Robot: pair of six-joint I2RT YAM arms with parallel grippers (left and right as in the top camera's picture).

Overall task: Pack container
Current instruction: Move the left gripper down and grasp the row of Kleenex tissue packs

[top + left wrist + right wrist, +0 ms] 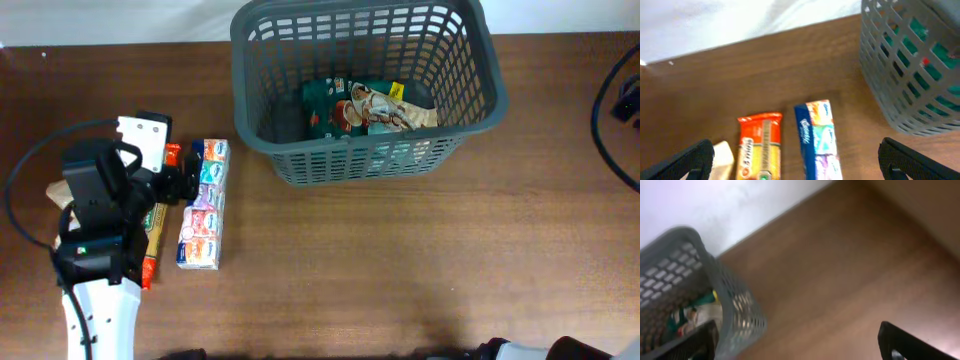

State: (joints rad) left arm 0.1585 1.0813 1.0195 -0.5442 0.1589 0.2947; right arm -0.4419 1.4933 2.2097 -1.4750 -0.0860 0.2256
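The dark grey basket (350, 165) stands at the back centre of the table and holds green snack packets (345, 108). It also shows in the left wrist view (900, 75) and in the right wrist view (735, 305). My left gripper (800, 165) is open, hovering above a blue tissue multipack (817, 135) and an orange pasta packet (760, 145). In the overhead view the left gripper (172, 185) sits just left of the tissue multipack (205, 205). My right gripper (800, 347) is open and empty above bare table, with the basket to its left.
A pale packet (724, 155) lies left of the pasta packet (155, 240). A black cable (608, 110) loops at the right edge. White wall runs behind the table's far edge. The right arm's base (520, 352) shows at the bottom edge.
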